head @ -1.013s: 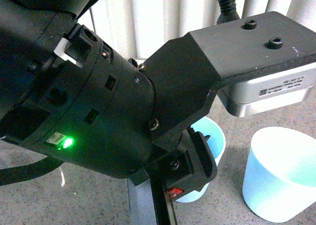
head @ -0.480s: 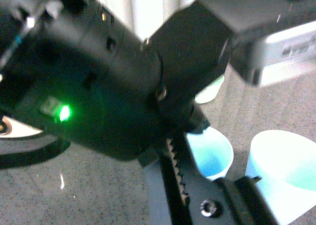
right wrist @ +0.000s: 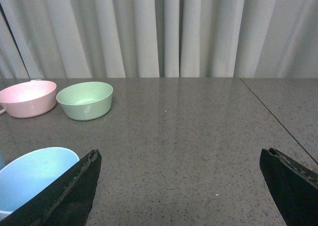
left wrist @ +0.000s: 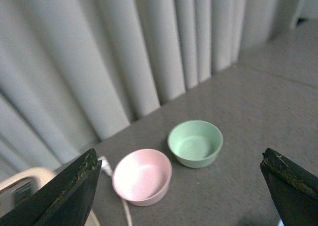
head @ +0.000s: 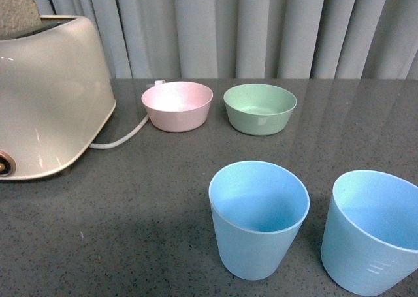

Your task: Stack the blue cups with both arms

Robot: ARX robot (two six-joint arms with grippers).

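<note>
Two light-blue cups stand upright and apart at the table's near right in the front view: one (head: 258, 218) near the middle, the other (head: 371, 230) at the right edge. No arm shows in that view. My left gripper (left wrist: 184, 186) is open and empty, high above the table, with a sliver of one blue cup in its view. My right gripper (right wrist: 181, 186) is open and empty above bare tabletop. One blue cup (right wrist: 31, 179) shows beside one of its fingers (right wrist: 69, 196).
A pink bowl (head: 177, 105) and a green bowl (head: 260, 108) sit at the back before a grey curtain; both also show in the left wrist view, pink bowl (left wrist: 142, 176) and green bowl (left wrist: 195, 143). A cream appliance (head: 46, 94) with a white cable stands at the left.
The black arm that filled the front view has moved out of it, so the table, both cups and both bowls now show.
</note>
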